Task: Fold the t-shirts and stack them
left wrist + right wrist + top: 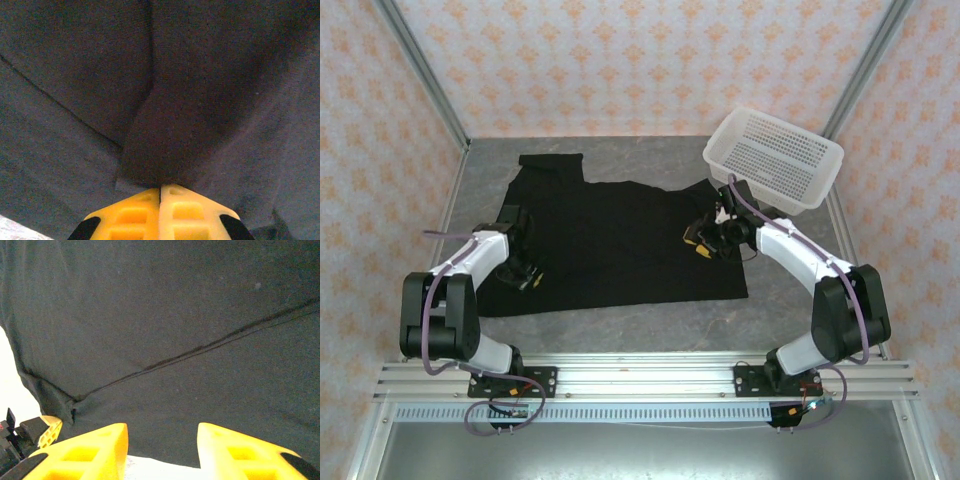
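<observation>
Your left gripper pinches the shirt; your right gripper stands released.
The black shirt lies spread flat on the grey table, with a white basket near its far right corner. Your left fingers are clenched on a raised pleat near the shirt's left edge. Your right fingers stand apart above the cloth, close to a seam.

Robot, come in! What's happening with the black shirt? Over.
Left gripper shut, pinching a fold of the large black cloth t-shirt. Right gripper open over it. White perforated plastic basket at far right.
</observation>
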You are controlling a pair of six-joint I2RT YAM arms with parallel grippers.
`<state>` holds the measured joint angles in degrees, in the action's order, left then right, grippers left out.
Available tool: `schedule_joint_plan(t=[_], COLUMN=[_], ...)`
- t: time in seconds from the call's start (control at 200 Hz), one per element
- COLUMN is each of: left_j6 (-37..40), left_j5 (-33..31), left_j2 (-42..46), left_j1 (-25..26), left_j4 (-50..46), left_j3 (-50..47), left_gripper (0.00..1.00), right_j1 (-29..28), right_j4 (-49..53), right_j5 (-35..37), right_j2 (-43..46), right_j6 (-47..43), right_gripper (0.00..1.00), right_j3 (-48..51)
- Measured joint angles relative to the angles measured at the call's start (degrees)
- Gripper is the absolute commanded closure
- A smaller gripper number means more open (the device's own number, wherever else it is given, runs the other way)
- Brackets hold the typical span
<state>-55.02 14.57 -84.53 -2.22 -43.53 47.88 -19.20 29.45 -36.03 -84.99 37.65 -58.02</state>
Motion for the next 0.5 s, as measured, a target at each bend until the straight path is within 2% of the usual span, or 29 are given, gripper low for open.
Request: schedule_joint_plan(t=[0.13,0.23,0.275,0.5], left_j6=[0.02,0.5,0.72,1.29], left_j5=[-0.04,-0.22,-0.37,-0.63], left_j2=[-0.07,-0.07,-0.07,0.09], left_j1=[0.0,0.28,0.52,0.79], left_j4=[-0.2,-0.9,-1.31,-2.6], left_j3=[0.83,2.86,3.74,1.51], left_gripper=[1.0,1.0,0.94,0.81], right_j1=[0.0,0.0,0.0,0.0], right_j4=[0.0,0.0,0.0,-0.31], right_j5=[0.02,0.02,0.0,-1.14], right_j2=[0.0,0.0,0.0,-0.02], right_j6=[0.17,0.17,0.17,0.15], right_gripper=[0.64,0.6,0.6,0.56], right_j3=[0.0,0.0,0.0,0.0])
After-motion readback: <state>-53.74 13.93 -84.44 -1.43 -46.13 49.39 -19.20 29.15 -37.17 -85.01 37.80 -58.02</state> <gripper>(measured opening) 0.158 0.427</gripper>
